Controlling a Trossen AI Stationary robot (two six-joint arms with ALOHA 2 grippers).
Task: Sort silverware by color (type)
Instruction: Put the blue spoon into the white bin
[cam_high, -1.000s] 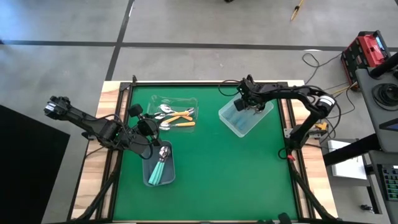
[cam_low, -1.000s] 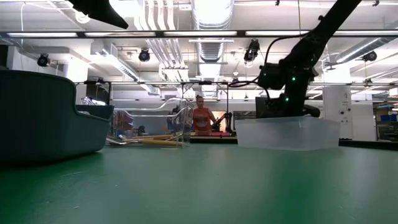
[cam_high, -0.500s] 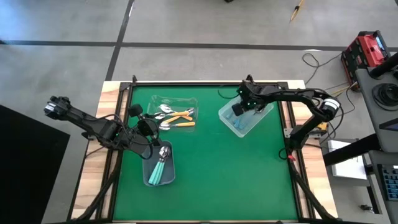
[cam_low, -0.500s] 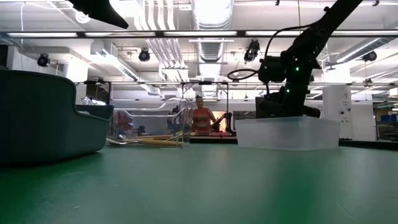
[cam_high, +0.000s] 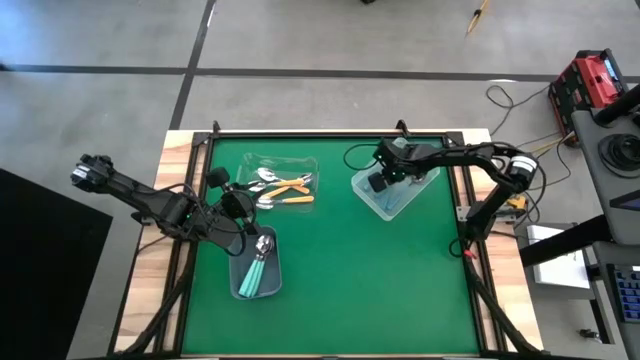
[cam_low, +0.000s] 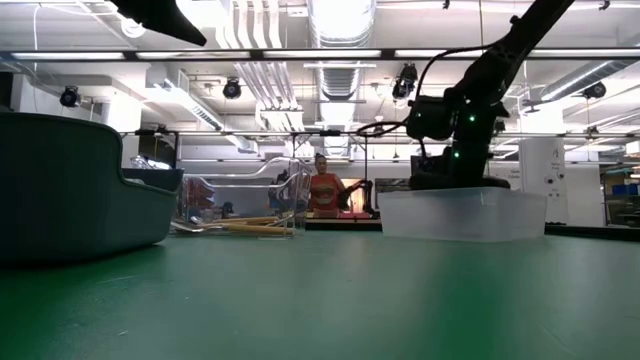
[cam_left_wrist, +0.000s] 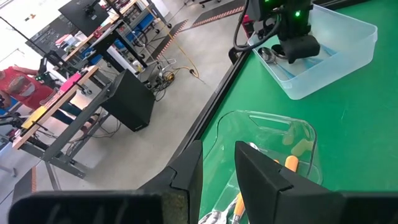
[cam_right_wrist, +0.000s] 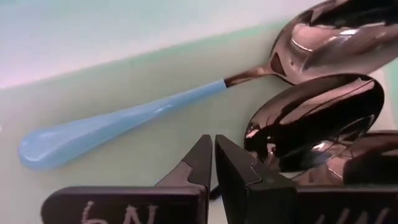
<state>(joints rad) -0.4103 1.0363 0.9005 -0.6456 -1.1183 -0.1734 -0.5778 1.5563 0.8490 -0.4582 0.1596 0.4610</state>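
A clear bin (cam_high: 397, 190) at the far right holds blue-handled spoons (cam_right_wrist: 112, 127), their metal bowls (cam_right_wrist: 314, 121) lying side by side. My right gripper (cam_high: 380, 183) points down into this bin, shut and with nothing between its fingertips (cam_right_wrist: 213, 146), just above the bin floor beside the spoons. A grey bin (cam_high: 255, 272) at the near left holds teal spoons (cam_high: 258, 270). My left gripper (cam_high: 240, 213) hovers over its far end, open (cam_left_wrist: 217, 158) and holding nothing. A second clear bin (cam_high: 281, 176) at the far left holds orange-handled spoons (cam_high: 292, 190).
The green mat (cam_high: 350, 270) is bare in the middle and near right. Black rails frame the table (cam_high: 330, 133). In the low view the grey bin (cam_low: 70, 190) looms at the left, and a person (cam_low: 323, 190) stands in the room behind.
My right gripper has moved inside the clear bin toward the table's near edge and slightly toward its left, tipping a little, and has stayed shut. The spoons and bins have not shifted.
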